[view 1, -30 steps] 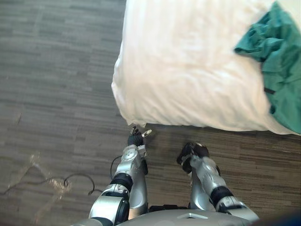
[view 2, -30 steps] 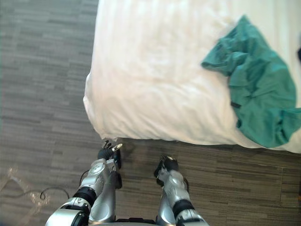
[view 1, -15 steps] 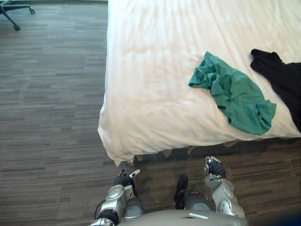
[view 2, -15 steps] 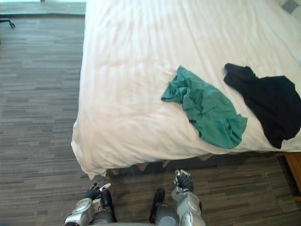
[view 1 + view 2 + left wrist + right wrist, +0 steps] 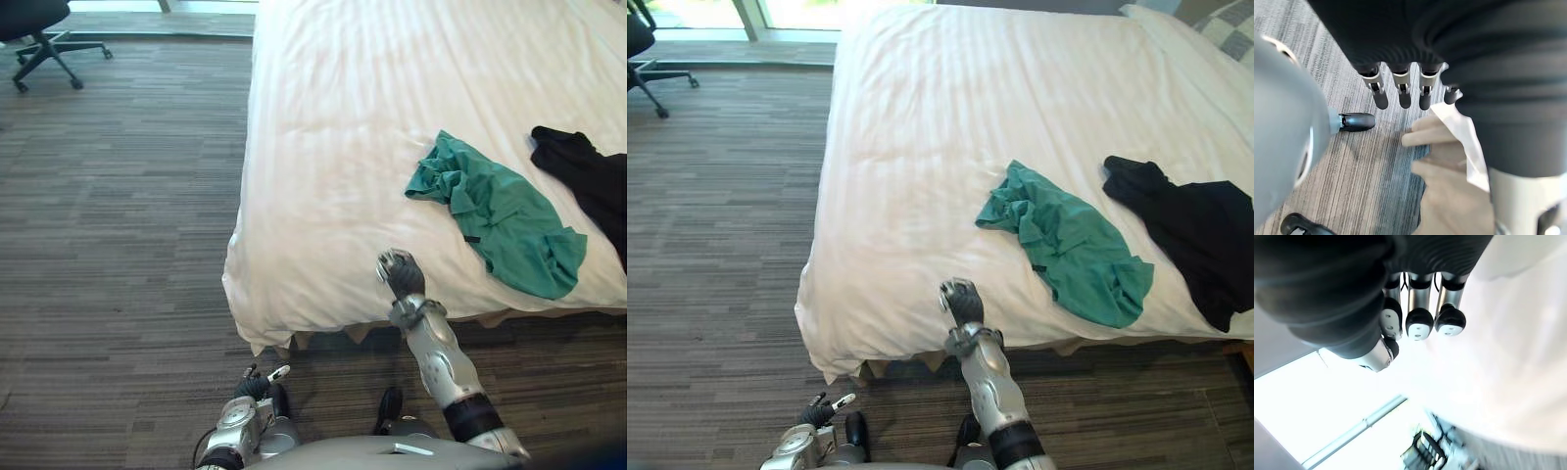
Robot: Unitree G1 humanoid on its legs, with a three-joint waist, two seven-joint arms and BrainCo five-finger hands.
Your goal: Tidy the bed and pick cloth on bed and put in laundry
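Observation:
A crumpled green cloth lies on the white bed, toward its near right side. A black cloth lies to the right of it. My right hand is raised over the bed's near edge, left of and nearer than the green cloth and apart from it. Its fingers are loosely bent and hold nothing. My left hand hangs low by the floor in front of the bed, its fingers relaxed and empty.
Grey striped carpet runs along the bed's left side and in front of it. A black office chair stands at the far left. A patterned pillow shows at the bed's far right corner.
My right arm has risen from beside my leg to the bed's near edge. The camera has shifted, bringing more of the bed into view. The left hand stays low.

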